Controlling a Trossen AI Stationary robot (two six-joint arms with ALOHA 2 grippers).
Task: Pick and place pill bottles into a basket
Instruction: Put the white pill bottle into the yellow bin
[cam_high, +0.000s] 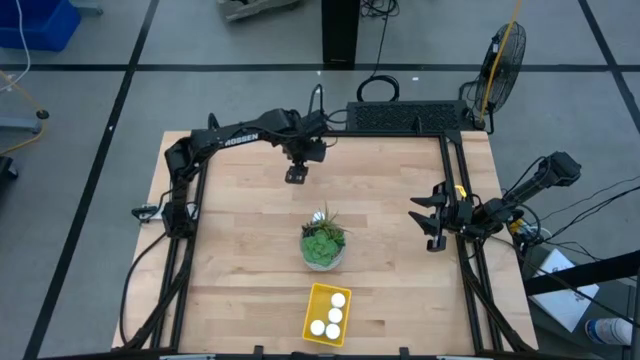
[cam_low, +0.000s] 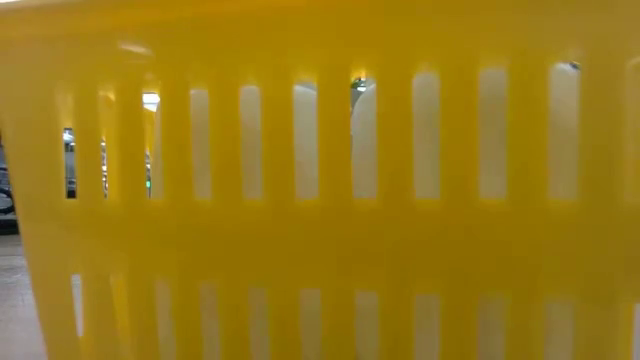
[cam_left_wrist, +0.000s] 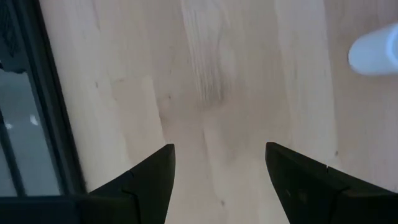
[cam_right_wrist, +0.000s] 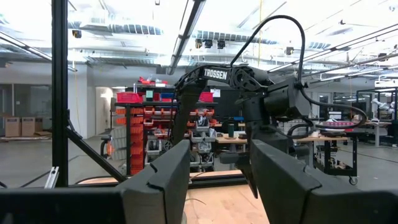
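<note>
Beside the parted, empty left gripper (cam_left_wrist: 217, 180) lies seemingly one pill bottle (cam_left_wrist: 375, 53); right gripper (cam_high: 432, 218) partly open.

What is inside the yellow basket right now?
The high view shows four pill bottles, white caps up, inside the basket. Its far corner looks bare. The low view shows only the slotted wall, so anything beneath the bottles cannot be seen.

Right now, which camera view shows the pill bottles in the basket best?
The high view: four pill bottles show from above inside the yellow basket. The low view shows only pale shapes behind its slats; the wrist views do not show the basket.
</note>
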